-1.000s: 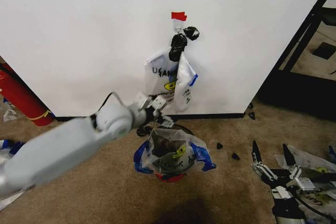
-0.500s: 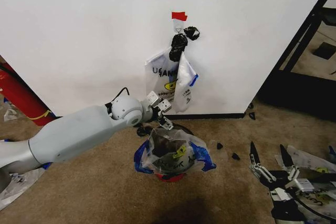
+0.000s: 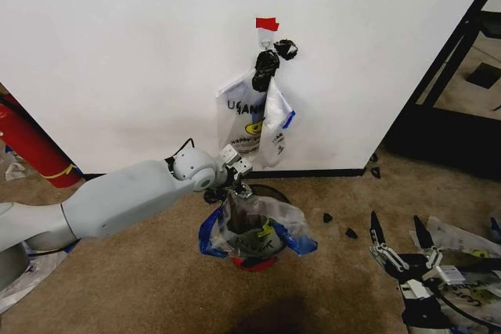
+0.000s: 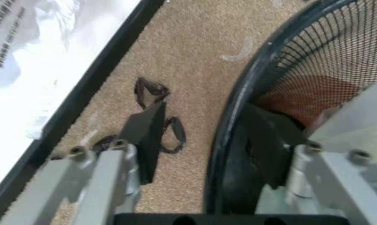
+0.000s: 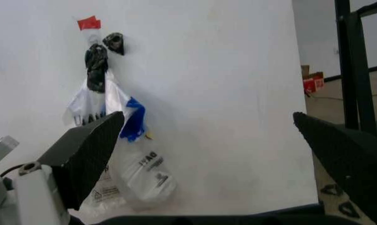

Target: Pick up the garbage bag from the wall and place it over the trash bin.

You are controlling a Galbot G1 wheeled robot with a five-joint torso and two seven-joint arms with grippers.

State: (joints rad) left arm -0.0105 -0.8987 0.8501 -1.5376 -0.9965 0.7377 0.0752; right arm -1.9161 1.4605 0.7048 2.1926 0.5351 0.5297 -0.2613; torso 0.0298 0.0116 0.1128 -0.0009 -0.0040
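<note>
left gripper (image 3: 241, 185) lowered to trash bin (image 3: 275, 192) rim, fingers spread | garbage bag (image 3: 249, 119) print partly readable | right gripper (image 3: 398, 232) fingers wide

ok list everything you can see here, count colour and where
garbage bag: one on the wall hook, whitish with blue edges; a similar one already lines the bin
black plastic clumps: two, at the hook
red tape: one strip, above the hook
trash bin: one, black mesh with red base, on the carpet below
red cylinder: one, far left
left gripper: jaws open, straddling the bin's back rim
right gripper: jaws open, parked low right
</note>
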